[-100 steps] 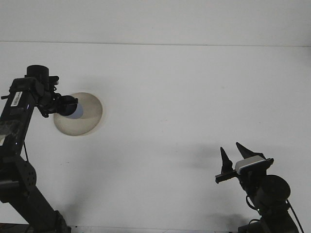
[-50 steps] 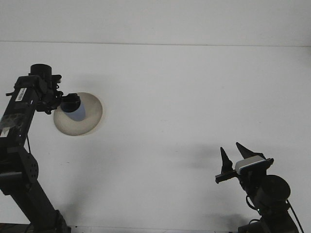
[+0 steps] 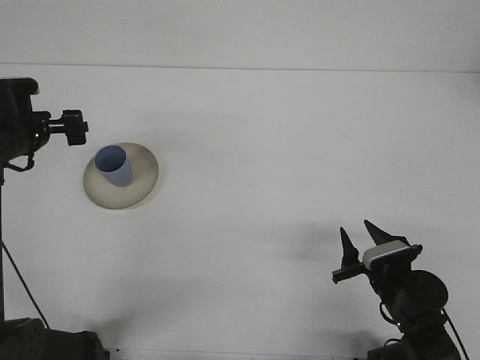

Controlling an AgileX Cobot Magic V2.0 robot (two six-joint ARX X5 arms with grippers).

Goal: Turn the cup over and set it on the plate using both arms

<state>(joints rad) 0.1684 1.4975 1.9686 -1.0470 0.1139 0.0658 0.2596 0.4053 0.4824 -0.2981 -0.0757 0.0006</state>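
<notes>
The blue cup (image 3: 114,165) stands on the beige plate (image 3: 142,187), open mouth up, sitting toward the plate's left side and free of any grip. The plate itself rests on the white table (image 3: 285,150) in the left half of the scene. Up and to the left of the cup, the left gripper (image 3: 75,127) hangs clear of it, just beyond the plate's upper left rim, and nothing is held there; from this angle its fingertips read as one dark block, so whether they are parted or closed cannot be told. The left arm (image 3: 16,124) reaches in from the left edge of the frame, with its base dark at the bottom left corner. Over on the other side, well apart from the plate, the right gripper (image 3: 358,238) sits low at the bottom right, its two black pointed fingers (image 3: 346,247) spread apart and aimed upward with nothing between them. A grey-white block (image 3: 386,253) sits just behind those fingers on the wrist.
</notes>
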